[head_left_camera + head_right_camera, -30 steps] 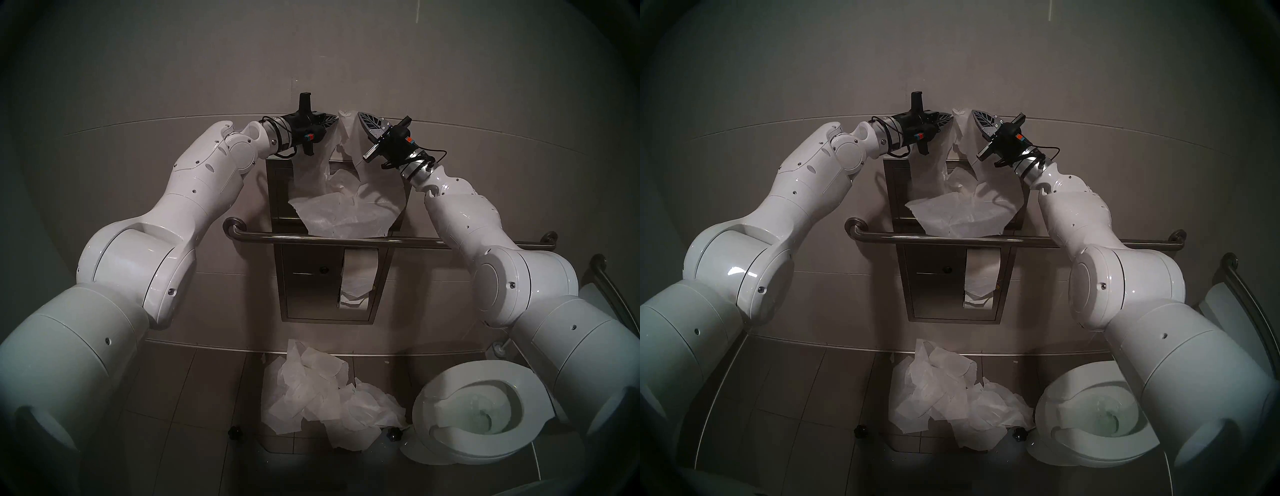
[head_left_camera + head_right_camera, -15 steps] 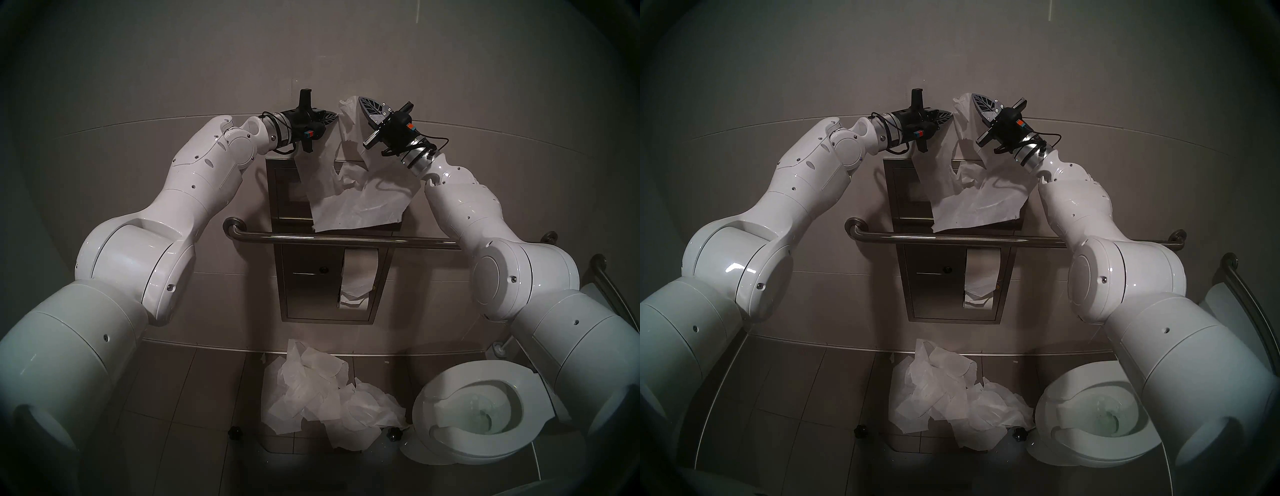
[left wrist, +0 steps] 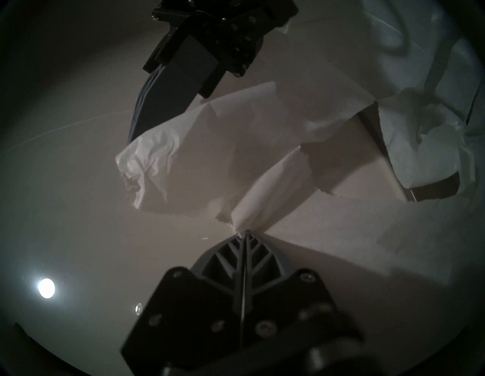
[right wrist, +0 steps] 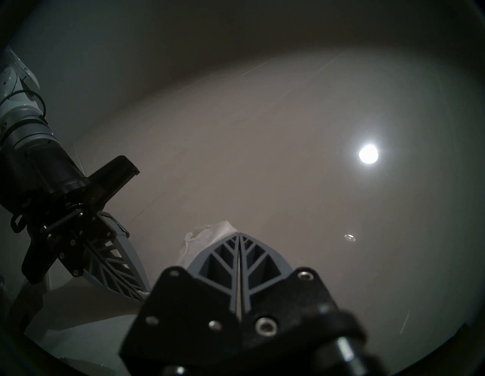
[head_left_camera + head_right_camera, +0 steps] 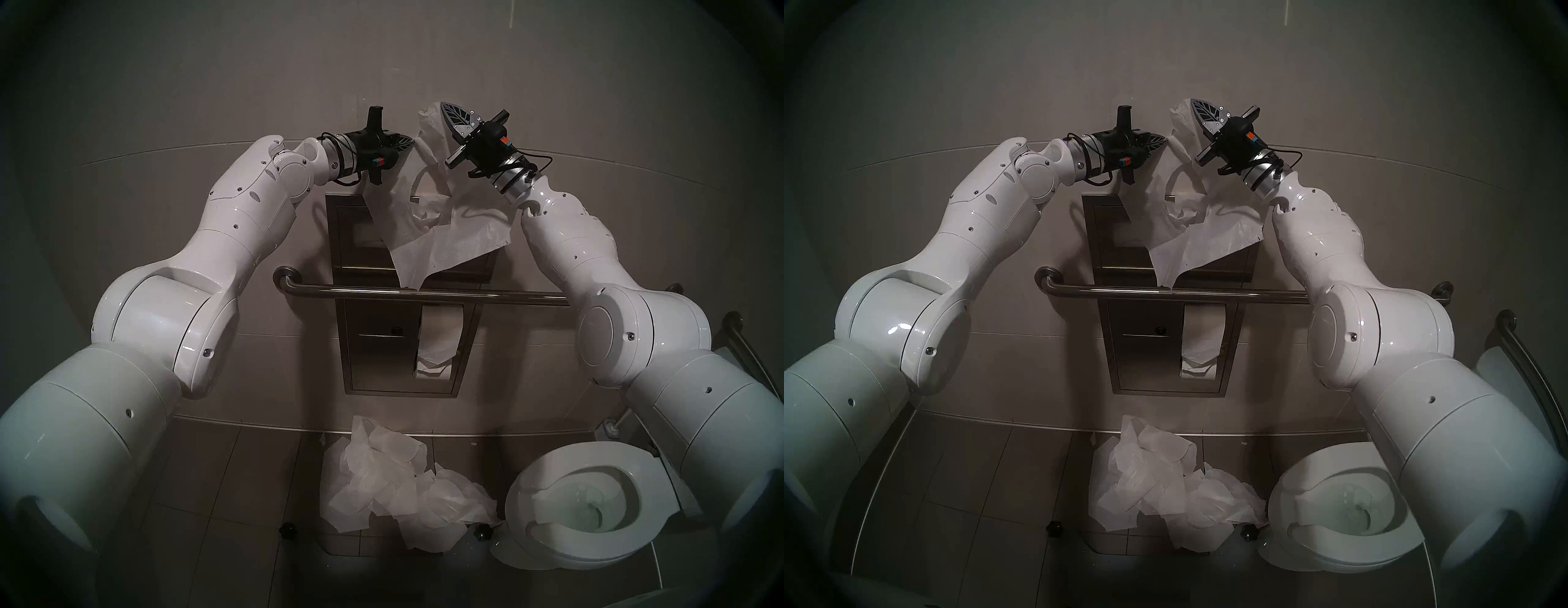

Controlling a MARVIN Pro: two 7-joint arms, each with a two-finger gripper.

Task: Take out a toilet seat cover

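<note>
- The left gripper is clamped on a pinched edge of the cover; in the left wrist view the fingers meet with paper squeezed between their tips
- The right gripper is clamped on the opposite upper part of the sheet, higher than the left one, with a crumpled tuft of paper poking out past its closed tips
- The cover hangs between the two grippers in front of the upper edge of the steel dispenser, its lowest point just above the grab bar
- Judged from this, the sheet is fully out: all of it is in the air, hanging free from both grippers
- What seems left is to hold the sheet away from the wall
- The cover looks thin, white and translucent, heavily creased, with a curved cut line, a loose inner flap and ragged torn-looking edges near the left grip
- Below, a heap of similar sheets lies on the floor beside the toilet
</note>
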